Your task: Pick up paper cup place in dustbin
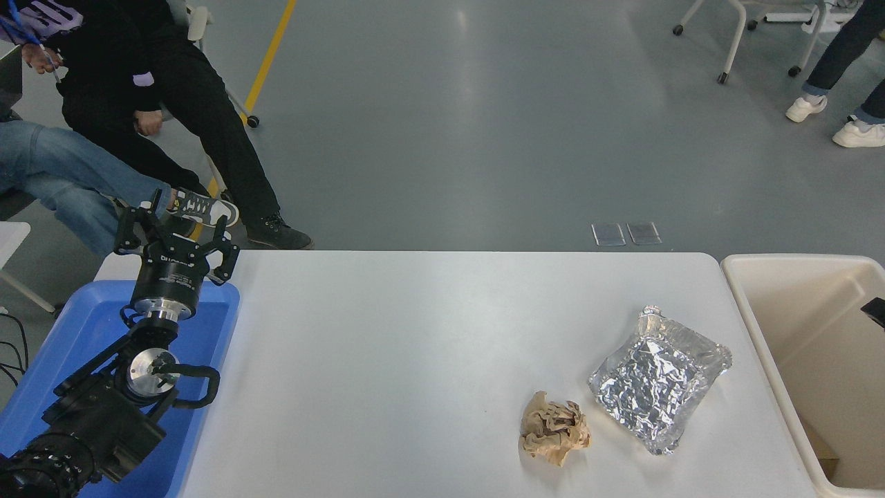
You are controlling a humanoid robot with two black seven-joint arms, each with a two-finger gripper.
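The paper cup does not show in this frame. The dustbin [753, 304] is a large cream-beige bin standing against the table's right end, and the part of its inside that I can see holds no cup. Only a small black tip of my right gripper [875, 308] shows at the right edge, above the bin. My left gripper [176, 232] is parked at the lower left over the blue tray, open and empty.
A crinkled silver foil pouch [659, 379] and a crumpled brown paper wad [554, 427] lie on the white table [415, 360] near the bin. A blue tray [83, 332] sits at the left end. People sit and stand beyond the table.
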